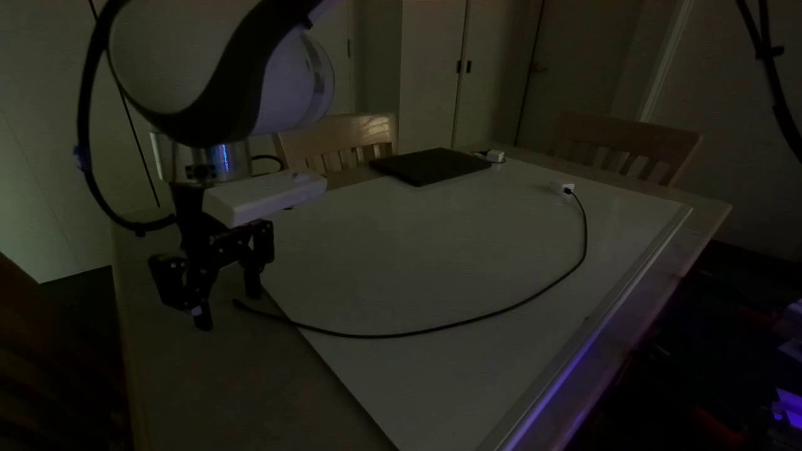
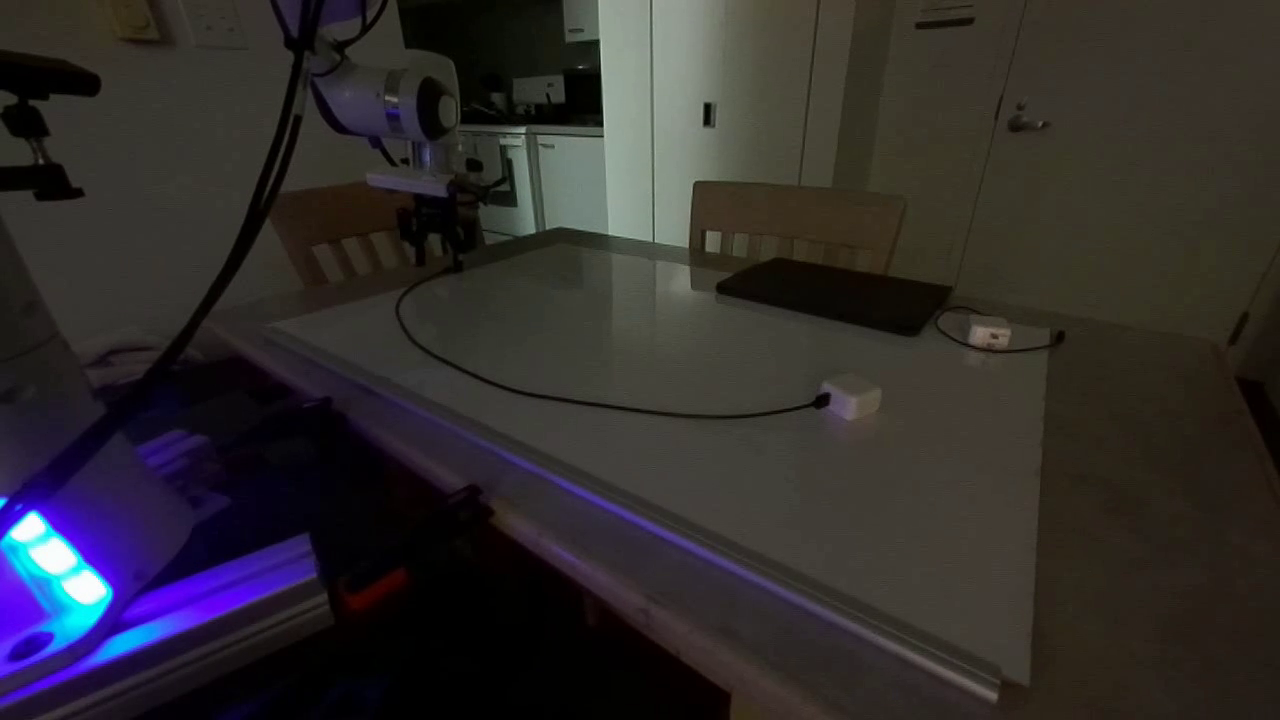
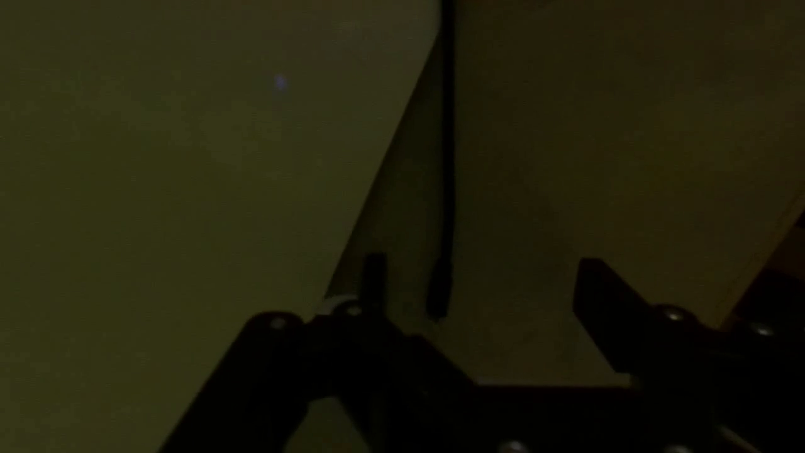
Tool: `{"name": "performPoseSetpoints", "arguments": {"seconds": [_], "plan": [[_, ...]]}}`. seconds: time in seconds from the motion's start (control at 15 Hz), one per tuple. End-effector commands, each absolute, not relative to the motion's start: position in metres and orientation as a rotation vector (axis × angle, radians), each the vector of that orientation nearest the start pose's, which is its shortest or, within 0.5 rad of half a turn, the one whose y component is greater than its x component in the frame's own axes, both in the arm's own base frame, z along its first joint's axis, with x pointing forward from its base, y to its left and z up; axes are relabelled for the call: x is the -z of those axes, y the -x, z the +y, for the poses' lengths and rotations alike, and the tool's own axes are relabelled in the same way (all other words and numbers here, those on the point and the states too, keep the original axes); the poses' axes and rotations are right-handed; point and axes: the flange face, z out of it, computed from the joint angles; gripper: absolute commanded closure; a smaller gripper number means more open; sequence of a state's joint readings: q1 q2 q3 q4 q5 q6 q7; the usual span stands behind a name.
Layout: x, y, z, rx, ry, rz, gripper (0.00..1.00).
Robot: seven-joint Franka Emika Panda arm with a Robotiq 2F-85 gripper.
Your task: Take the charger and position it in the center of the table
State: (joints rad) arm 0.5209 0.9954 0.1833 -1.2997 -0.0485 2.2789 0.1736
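Between the jaws of the gripper (image 3: 482, 270), which stand well apart and hold nothing, the wrist view shows the free tip of the charger (image 3: 448, 157), pointing toward the gripper's body, its long axis straight there. On the table (image 1: 207, 388), its black cable (image 1: 376, 336) crosses from the outer border onto a white panel (image 1: 407, 269), curving in one broad arc into the white power adapter (image 2: 852, 397). Farther back lies a flat dark rectangular slab (image 1: 431, 166).

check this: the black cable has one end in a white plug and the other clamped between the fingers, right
Not clamped: the wrist view shows the fingers apart, a gap either side of the black cable. Its other end is in a white plug, as you say.
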Motion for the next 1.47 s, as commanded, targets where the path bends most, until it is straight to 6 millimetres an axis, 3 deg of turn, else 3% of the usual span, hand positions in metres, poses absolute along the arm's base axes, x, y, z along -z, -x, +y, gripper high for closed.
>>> {"name": "performPoseSetpoints", "arguments": {"seconds": [0.0,0.33,0.47,0.93,1.4], "plan": [[-0.135,-0.58,0.451,-0.08,2.941,-0.721,0.55],[-0.137,-0.58,0.449,-0.07,2.948,-0.712,0.92],[-0.14,-0.58,0.449,-0.071,2.952,-0.705,1.0],[-0.163,-0.571,0.462,-0.088,3.0,-0.698,0.98],[-0.204,-0.569,0.455,0.014,3.154,-0.375,0.98]]}}
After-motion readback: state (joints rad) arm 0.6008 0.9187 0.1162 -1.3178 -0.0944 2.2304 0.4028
